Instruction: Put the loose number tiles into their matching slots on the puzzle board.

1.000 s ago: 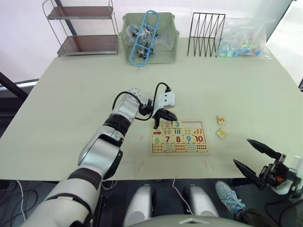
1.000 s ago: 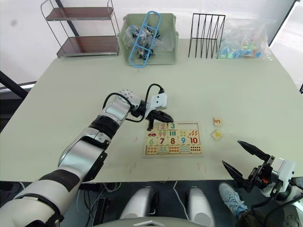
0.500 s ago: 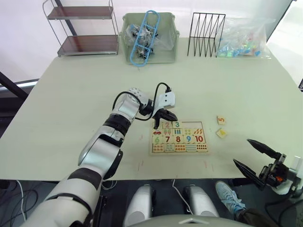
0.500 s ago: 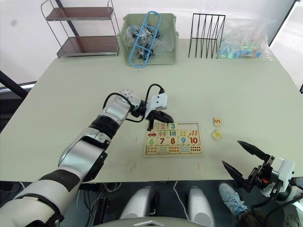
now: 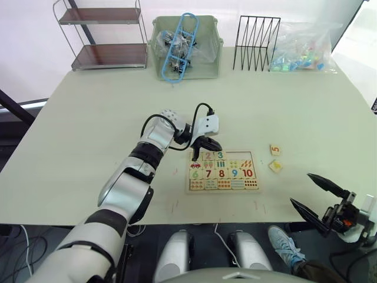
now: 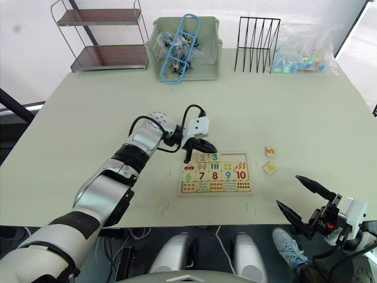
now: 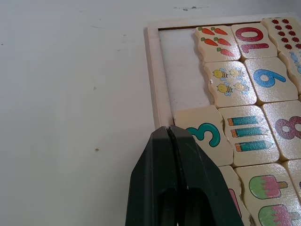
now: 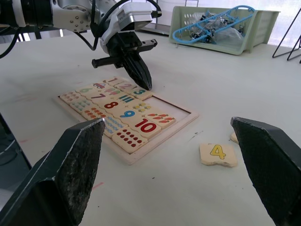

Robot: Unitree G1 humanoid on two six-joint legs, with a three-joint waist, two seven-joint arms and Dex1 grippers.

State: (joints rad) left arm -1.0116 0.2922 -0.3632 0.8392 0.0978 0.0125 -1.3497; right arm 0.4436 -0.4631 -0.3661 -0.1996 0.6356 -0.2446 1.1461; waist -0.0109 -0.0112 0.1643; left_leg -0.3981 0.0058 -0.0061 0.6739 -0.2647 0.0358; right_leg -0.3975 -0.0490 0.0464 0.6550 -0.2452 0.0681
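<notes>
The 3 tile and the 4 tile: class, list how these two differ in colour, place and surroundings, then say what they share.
The 3 tile bears a teal digit; the 4 tile a yellow one. The 3 tile sits in the top row of the board; the 4 tile lies loose on the table beside it. The shut left pincer is at the 3 tile's edge; nothing touches the 4 tile. Both are small pale-wood squares.

Two loose tiles [image 5: 275, 158] lie right of puzzle board [image 5: 223, 171].
</notes>
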